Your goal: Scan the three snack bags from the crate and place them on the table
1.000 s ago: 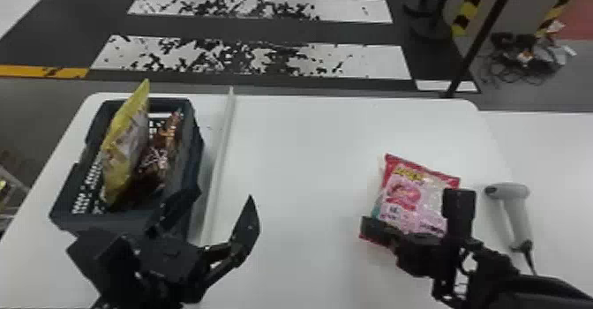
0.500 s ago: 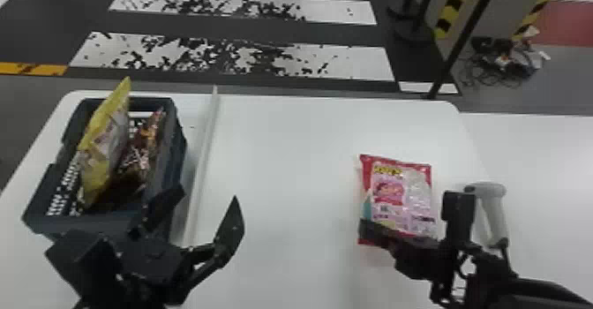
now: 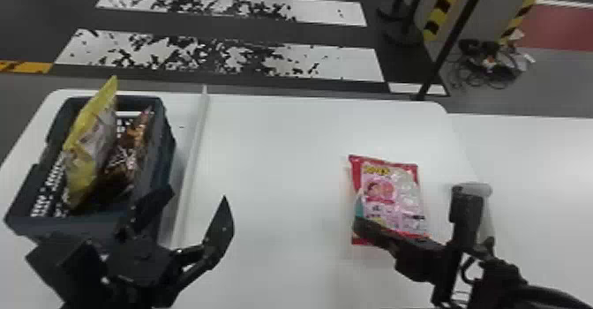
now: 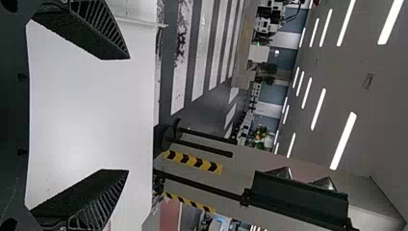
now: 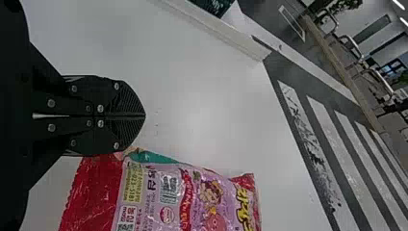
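In the head view my left gripper [image 3: 192,206] stands beside the dark crate [image 3: 170,153], fingers spread with nothing between them. The left wrist view also has the left gripper [image 4: 126,114] open over white tabletop. Upright in the crate are a yellow snack bag [image 3: 90,140] and a brown one [image 3: 132,149]. A red and pink snack bag [image 3: 388,193] lies flat on the table, its near edge partly behind my right gripper [image 3: 359,225]. In the right wrist view the right gripper [image 5: 144,116] is shut, its tips beside the red and pink bag [image 5: 163,197].
A white scanner [image 3: 485,190] is at the right, partly hidden by the right arm. A raised strip [image 3: 192,158] runs along the white table [image 3: 273,153] beside the crate. A dark pole [image 3: 454,39] rises beyond the table's far edge.
The head view has swung to the right, so the table and crate sit farther left in it. Relative to the table, my right gripper has shifted right, and the red and pink bag looks slightly turned.
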Motion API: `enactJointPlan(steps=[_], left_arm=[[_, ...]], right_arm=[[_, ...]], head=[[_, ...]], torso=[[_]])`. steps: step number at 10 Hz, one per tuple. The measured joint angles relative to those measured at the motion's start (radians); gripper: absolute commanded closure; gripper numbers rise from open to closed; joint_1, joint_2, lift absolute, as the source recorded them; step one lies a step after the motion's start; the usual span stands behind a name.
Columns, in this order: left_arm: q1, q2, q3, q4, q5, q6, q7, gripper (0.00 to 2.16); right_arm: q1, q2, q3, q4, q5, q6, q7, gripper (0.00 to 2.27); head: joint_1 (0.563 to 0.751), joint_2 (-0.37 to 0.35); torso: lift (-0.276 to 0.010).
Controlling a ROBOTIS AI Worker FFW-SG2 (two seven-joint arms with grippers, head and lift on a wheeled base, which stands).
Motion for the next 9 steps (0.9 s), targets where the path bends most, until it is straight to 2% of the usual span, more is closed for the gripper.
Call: enactJointPlan(steps=[3, 6, 9], left_arm=[[0.010, 0.000, 0.000, 0.000, 0.000, -0.026, -0.005, 0.02], [0.017, 0.000, -0.001, 0.002, -0.002, -0.031, -0.007, 0.02], [0.028, 0.000, -0.001, 0.024, -0.003, -0.069, -0.007, 0.02]], right_arm=[[0.016, 0.000, -0.097, -0.076, -0.046, -0.029, 0.009, 2.01], [-0.058, -0.024, -0.126, 0.092, -0.019, -0.159, 0.026, 2.01], [-0.107, -0.027, -0.061, 0.248, 0.045, -0.281, 0.027, 2.01]], head=[[0.695, -0.162], [0.695, -0.223], [0.695, -0.205]], torso=[[-0.062], [-0.062], [-0.062]])
